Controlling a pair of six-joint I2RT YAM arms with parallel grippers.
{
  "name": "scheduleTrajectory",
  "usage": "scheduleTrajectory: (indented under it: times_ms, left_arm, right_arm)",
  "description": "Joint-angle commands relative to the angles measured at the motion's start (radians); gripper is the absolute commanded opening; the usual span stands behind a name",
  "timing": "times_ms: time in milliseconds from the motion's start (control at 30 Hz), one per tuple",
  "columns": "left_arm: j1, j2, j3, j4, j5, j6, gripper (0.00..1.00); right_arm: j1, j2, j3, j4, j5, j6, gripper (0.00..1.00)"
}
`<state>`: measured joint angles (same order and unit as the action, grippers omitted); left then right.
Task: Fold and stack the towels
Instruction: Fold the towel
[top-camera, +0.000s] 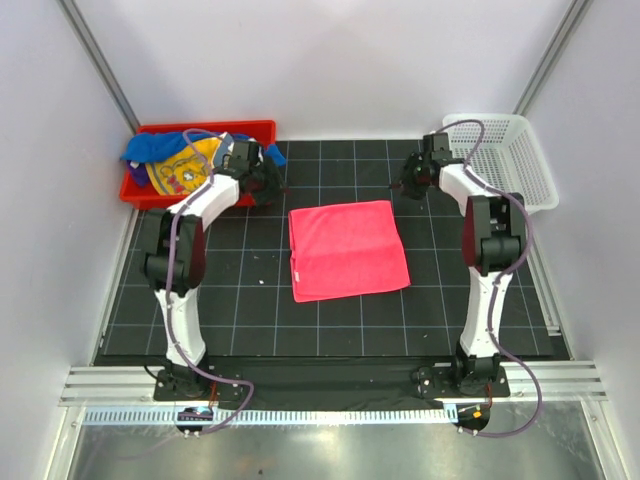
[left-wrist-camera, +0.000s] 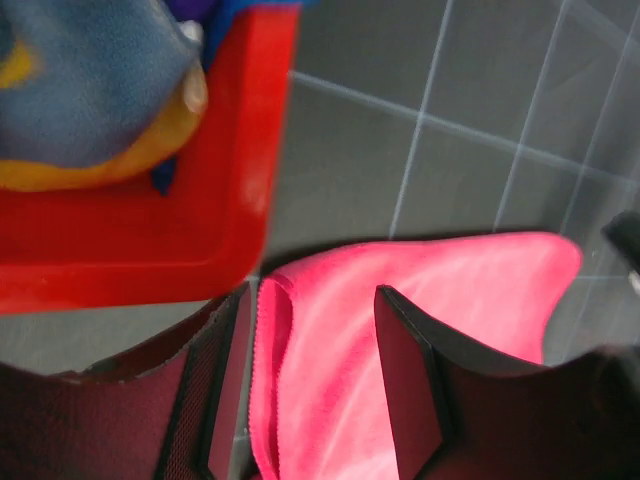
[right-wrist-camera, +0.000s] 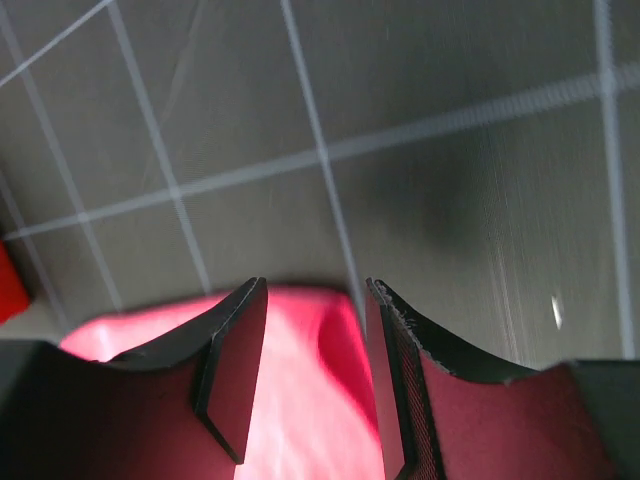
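Your pink towel (top-camera: 348, 250) lies flat in the middle of the counter (top-camera: 240, 300), its long axis running left to right, slightly skewed. Your left jaws and right jaws both stand apart, gripping nothing, near its far corners.

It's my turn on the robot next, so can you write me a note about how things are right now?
Left gripper: open, by the pink towel's far left corner.
Right gripper: open, by its far right corner.
Done: pink towel lies folded on the mat.
Other towels: heaped in the red bin.
Left: fold those, stack them all.
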<state>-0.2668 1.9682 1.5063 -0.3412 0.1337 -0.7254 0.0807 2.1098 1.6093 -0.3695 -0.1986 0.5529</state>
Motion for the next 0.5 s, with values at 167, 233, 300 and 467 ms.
scheduleTrajectory:
  times_ms: [167, 233, 300, 467]
  left_arm:
    - [0.012, 0.208, 0.221, -0.055, 0.121, 0.037, 0.55]
    - [0.012, 0.21, 0.201, -0.045, 0.124, 0.027, 0.55]
    - [0.012, 0.193, 0.171, -0.024, 0.124, 0.023, 0.54]
    - [0.012, 0.178, 0.129, -0.015, 0.133, 0.017, 0.52]
  right_arm:
    - [-0.001, 0.144, 0.225, -0.04, -0.048, 0.024, 0.51]
    - [0.001, 0.138, 0.209, -0.026, -0.058, 0.025, 0.51]
    - [0.002, 0.125, 0.178, -0.017, -0.061, 0.027, 0.51]
    - [0.002, 0.085, 0.121, 0.01, -0.059, 0.027, 0.51]
